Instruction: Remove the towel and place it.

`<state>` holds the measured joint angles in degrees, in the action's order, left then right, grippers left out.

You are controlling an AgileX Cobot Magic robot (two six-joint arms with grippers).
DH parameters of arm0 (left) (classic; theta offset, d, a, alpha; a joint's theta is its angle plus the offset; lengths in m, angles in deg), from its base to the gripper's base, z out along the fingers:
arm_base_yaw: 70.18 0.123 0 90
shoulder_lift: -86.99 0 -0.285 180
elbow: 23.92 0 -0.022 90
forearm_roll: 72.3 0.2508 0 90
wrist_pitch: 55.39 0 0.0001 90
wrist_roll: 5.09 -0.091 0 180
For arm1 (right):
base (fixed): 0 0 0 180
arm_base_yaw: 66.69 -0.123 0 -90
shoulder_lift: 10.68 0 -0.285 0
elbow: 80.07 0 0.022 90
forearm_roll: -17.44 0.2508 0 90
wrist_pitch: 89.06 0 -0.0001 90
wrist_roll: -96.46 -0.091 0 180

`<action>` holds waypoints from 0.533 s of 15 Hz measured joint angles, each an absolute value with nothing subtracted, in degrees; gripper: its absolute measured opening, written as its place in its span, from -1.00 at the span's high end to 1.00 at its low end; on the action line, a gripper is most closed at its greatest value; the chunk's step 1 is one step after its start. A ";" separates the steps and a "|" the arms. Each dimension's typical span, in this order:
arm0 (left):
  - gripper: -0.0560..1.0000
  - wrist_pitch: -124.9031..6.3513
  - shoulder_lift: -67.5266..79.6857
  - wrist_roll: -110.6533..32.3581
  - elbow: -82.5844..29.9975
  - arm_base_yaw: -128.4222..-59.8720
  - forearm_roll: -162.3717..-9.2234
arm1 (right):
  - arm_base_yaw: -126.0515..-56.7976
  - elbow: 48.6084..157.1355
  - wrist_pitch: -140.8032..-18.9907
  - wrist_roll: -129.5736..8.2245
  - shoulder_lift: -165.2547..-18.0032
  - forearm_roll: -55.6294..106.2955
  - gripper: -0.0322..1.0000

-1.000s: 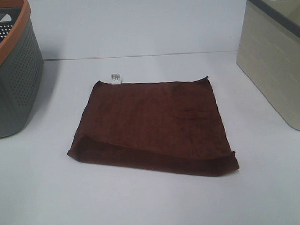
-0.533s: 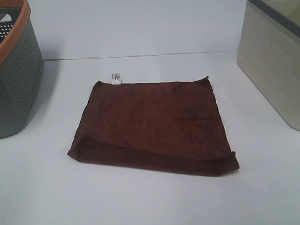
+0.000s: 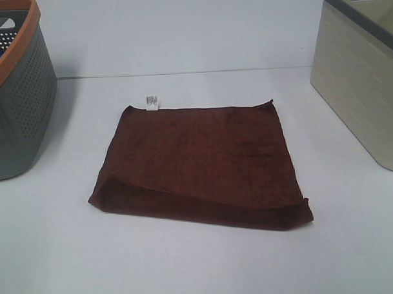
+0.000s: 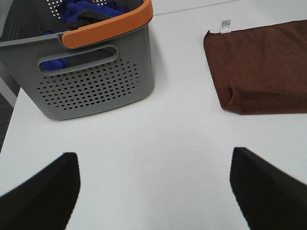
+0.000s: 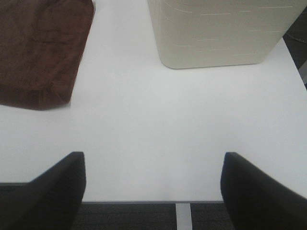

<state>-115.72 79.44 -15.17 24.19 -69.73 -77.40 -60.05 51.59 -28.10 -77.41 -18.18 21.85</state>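
The dark reddish-brown towel [image 3: 200, 166] lies flat and folded in the middle of the white table, with its small white tag [image 3: 151, 101] at the far left corner. It also shows in the left wrist view [image 4: 261, 72] and the right wrist view [image 5: 38, 50]. Neither gripper shows in the exterior high view. My left gripper [image 4: 153, 189] is open and empty above bare table, between the grey basket and the towel. My right gripper [image 5: 153, 184] is open and empty over the table's front edge, apart from the towel.
A grey perforated basket with an orange rim [image 3: 17, 95] stands at the left and holds blue fabric [image 4: 84, 12]. A beige basket with a grey rim [image 3: 362, 70] stands at the right. The table's front edge [image 5: 144, 202] lies under my right gripper.
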 joint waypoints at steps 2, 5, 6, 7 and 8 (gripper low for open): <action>-0.64 -115.72 79.44 -15.00 24.19 -69.84 -77.57 | -60.56 51.59 -28.10 -76.55 -18.18 21.74 -0.38; -0.64 -115.72 79.44 -15.00 24.19 -69.84 -77.63 | -60.91 51.59 -28.10 -76.55 -18.18 21.74 -0.38; -0.64 -115.72 79.44 -15.00 24.19 -69.84 -77.63 | -60.91 51.59 -28.10 -76.55 -18.18 21.74 -0.38; -0.64 -115.72 79.44 -15.00 24.19 -69.84 -77.63 | -60.91 51.59 -28.10 -76.55 -18.18 21.74 -0.38; -0.64 -115.72 79.44 -15.00 24.19 -69.84 -77.63 | -61.19 51.59 -28.10 -76.55 -18.18 22.19 -0.38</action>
